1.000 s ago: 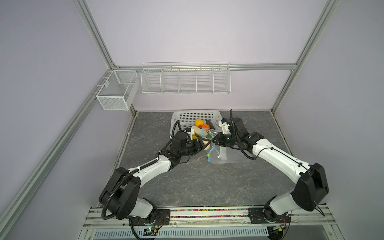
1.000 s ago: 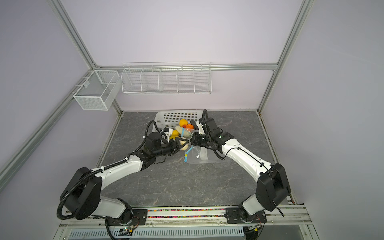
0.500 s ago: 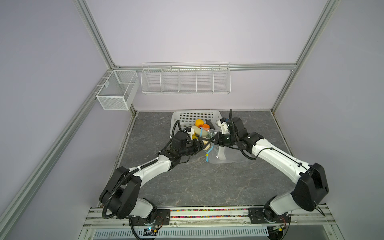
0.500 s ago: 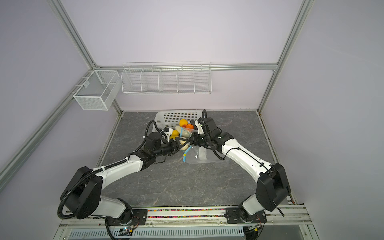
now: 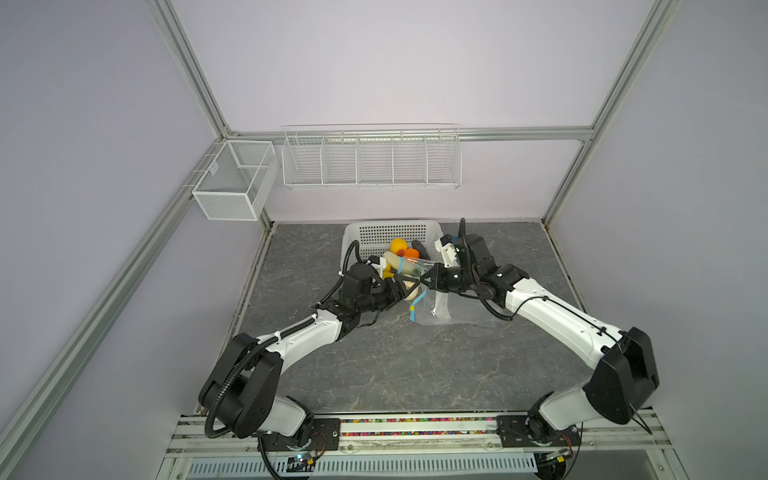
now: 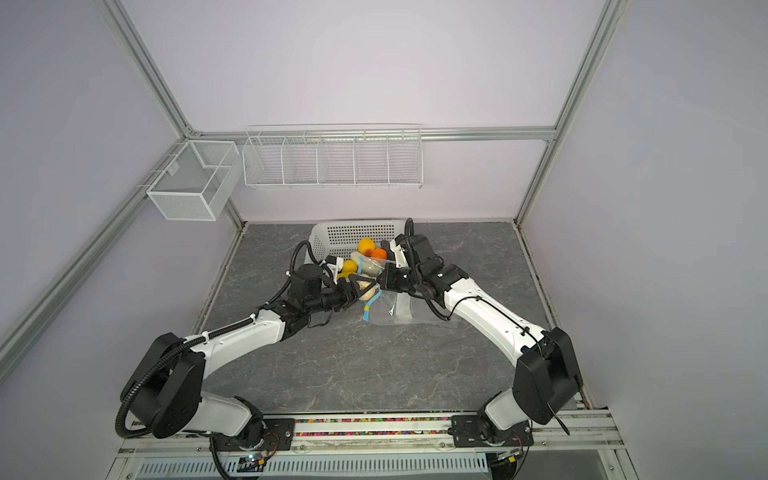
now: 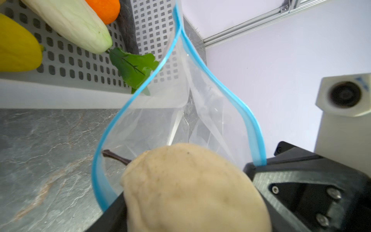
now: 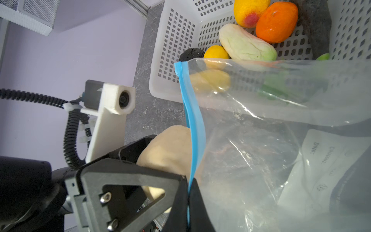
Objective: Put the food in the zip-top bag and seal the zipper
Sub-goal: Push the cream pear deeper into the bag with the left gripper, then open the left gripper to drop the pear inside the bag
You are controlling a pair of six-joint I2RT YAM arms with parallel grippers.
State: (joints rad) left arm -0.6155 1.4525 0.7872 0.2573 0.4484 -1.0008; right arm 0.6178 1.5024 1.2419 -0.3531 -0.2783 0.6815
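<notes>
The clear zip-top bag [image 5: 453, 309] lies right of centre on the table, its mouth lifted toward the basket. My right gripper [image 8: 188, 200] is shut on the light-blue zipper [image 8: 192, 124] strip, which holds the mouth open [image 7: 112, 128]. My left gripper [image 5: 405, 286] is shut on a beige pear-shaped food piece [image 7: 190, 186] at the bag's mouth, its brown stem just inside the rim. In both top views the two grippers [image 6: 361, 286] [image 6: 380, 282] meet tip to tip. A small yellow slider [image 5: 412, 308] sits on the strip's lower end.
A white perforated basket [image 5: 390, 232] stands right behind the bag, holding orange [image 8: 277, 19], yellow [image 8: 249, 10], pale green-white [image 8: 245, 45], black [image 8: 190, 54] and leafy green [image 7: 132, 66] food pieces. One white wire rack hangs on the back wall, another on the left wall.
</notes>
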